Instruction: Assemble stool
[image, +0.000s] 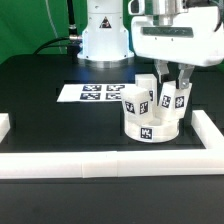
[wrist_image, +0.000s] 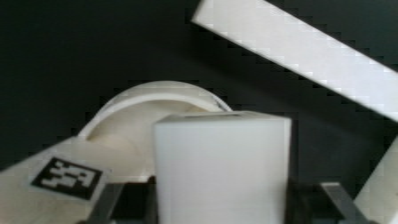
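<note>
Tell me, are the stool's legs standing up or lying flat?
Standing up. In the exterior view three legs rise from the round seat, with the gripper around one leg.

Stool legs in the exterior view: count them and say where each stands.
3. All stand on the round seat: left leg, middle leg behind, right leg between the gripper's fingers. None seems hidden.

White arm (image: 103, 35), boxy white hand (image: 172, 68)

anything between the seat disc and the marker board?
Nothing. In the exterior view a bare strip of black table separates the seat disc from the marker board; the legs stand on the disc itself.
</note>
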